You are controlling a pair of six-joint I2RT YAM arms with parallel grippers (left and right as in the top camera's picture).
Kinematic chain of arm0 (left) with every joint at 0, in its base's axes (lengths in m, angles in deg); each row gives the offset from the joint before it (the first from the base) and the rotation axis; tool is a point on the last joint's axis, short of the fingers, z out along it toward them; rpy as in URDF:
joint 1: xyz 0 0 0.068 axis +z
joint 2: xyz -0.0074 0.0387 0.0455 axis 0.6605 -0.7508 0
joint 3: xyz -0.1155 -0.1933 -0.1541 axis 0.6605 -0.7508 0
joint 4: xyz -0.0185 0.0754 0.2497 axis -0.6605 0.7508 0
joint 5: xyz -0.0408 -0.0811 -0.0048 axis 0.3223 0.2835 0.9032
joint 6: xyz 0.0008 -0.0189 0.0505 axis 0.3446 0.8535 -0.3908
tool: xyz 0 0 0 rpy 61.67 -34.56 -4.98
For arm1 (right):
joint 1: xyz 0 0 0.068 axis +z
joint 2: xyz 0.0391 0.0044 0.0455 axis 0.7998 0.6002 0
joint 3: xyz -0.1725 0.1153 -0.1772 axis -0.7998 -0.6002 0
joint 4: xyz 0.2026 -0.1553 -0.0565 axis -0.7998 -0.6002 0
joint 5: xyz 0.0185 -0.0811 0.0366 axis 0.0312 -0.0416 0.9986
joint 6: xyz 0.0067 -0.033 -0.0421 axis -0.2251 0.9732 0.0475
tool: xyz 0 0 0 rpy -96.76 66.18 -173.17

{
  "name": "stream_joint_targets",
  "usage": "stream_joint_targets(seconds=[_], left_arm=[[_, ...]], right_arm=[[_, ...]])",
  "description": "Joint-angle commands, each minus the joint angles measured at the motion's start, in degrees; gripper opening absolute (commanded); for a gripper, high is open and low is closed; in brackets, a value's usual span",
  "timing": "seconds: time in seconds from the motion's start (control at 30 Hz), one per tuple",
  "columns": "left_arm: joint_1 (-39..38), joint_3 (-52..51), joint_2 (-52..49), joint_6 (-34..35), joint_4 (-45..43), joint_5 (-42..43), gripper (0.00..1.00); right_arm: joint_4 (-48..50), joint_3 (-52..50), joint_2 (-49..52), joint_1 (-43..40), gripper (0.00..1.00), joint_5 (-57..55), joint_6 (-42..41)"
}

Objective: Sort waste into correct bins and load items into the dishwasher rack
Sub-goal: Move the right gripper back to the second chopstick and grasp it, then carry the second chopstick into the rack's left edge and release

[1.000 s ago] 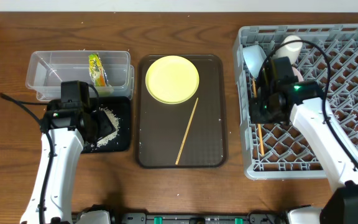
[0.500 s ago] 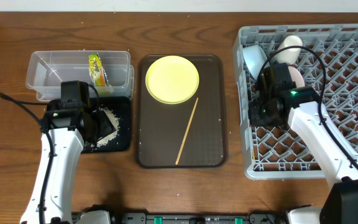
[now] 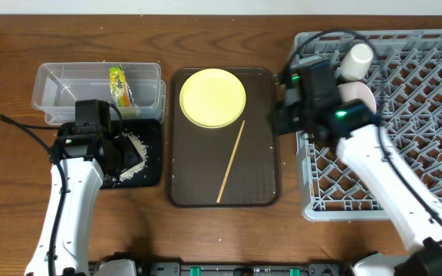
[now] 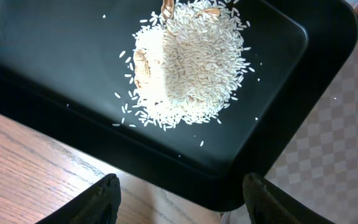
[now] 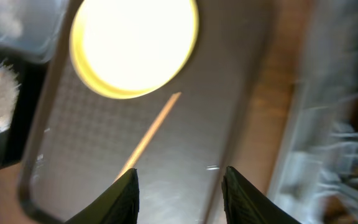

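My right gripper point(image 3: 281, 121) hovers open and empty over the right edge of the brown tray point(image 3: 263, 184), by the dishwasher rack's point(image 3: 405, 153) left wall. The wrist view shows it point(image 5: 179, 193) above one wooden chopstick point(image 5: 151, 134) and the pale-yellow plate point(image 5: 135, 43). Both plate point(image 3: 212, 97) and chopstick point(image 3: 231, 161) lie on that tray. A white cup point(image 3: 357, 57) and a whitish-pink bowl point(image 3: 361, 96) sit in the rack. My left gripper point(image 4: 179, 199) hangs open above the black tray point(image 4: 55, 74) holding the rice heap point(image 4: 185, 62). The green-and-yellow wrapper point(image 3: 119, 86) lies in the clear tub point(image 3: 75, 84).
The black tray point(image 3: 150, 175) sits just in front of the clear tub, left of the brown tray. My right arm crosses the rack's left side and hides what lies under it. Bare wooden table point(image 3: 6, 192) surrounds the containers.
My right gripper has opened and moved left and away from the rack's inside to the brown tray's right edge. The left arm has stayed still.
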Motion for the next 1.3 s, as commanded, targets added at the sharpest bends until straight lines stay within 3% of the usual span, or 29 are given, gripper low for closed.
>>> stream_joint_targets(seconds=[0.0,0.4,0.57,0.63,0.73,0.9,1.27], left_arm=[[0.31,0.42,-0.11,0.55,0.2,-0.48,0.66],[0.31,0.42,-0.11,0.55,0.2,-0.48,0.66],[0.31,0.42,-0.11,0.55,0.22,-0.48,0.66],[0.31,0.42,-0.11,0.55,0.22,-0.48,0.66],[0.31,0.42,-0.11,0.57,0.2,-0.48,0.66],[0.31,0.42,-0.11,0.55,0.22,-0.46,0.66],[0.31,0.42,-0.11,0.55,0.22,-0.48,0.66]], right_arm=[[0.04,0.0,4.22,4.5,0.42,-1.27,-6.29],[2.69,0.0,21.11,16.37,0.42,-2.36,-18.34],[3.32,0.02,25.11,18.23,0.34,-6.14,-18.73],[2.43,0.02,26.05,18.25,0.3,-7.58,-19.37],[0.96,0.02,26.53,18.12,0.14,-8.79,-19.39],[0.02,0.04,26.47,17.0,0.01,-8.9,-19.54],[-8.79,6.69,19.23,8.7,0.01,-8.57,-13.11]])
